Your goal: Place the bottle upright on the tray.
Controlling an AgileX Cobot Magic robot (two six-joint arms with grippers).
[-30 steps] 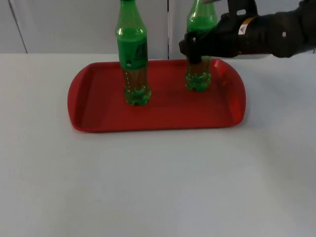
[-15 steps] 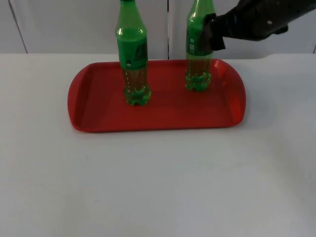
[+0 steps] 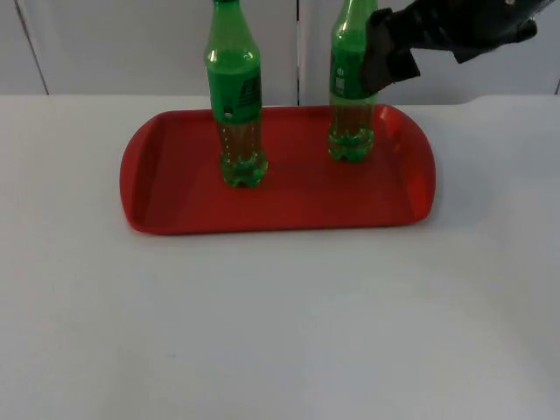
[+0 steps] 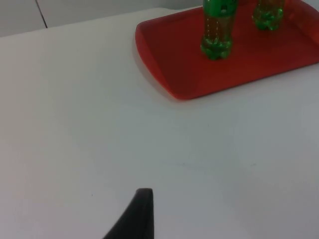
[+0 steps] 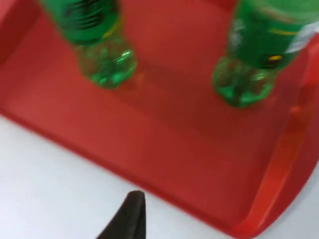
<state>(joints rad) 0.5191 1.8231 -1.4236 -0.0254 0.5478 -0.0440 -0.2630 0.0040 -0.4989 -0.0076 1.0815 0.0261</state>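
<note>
Black right gripper (image 3: 385, 54) is raised above the far right end of the tray, just beside the upper body of the right-hand bottle (image 3: 352, 83). Whether its jaws are parted or closed cannot be told; nothing is seen held between them, and whether it touches the bottle cannot be told either.

Right-hand bottle: green, upright, standing on the red tray (image 3: 175, 188) near the far right corner. Second green bottle (image 3: 235, 96) also upright on the tray, left of centre, well apart from the first. The right wrist view has both bottle bases (image 5: 242, 82) (image 5: 105, 63) seated on the tray floor (image 5: 164, 144).

Left gripper (image 4: 134, 219) waits over the bare white table (image 3: 280, 324), well apart from the tray; jaw state cannot be told. Its view has the tray (image 4: 164, 64) and both bottles (image 4: 217, 30) (image 4: 268, 12) ahead.
</note>
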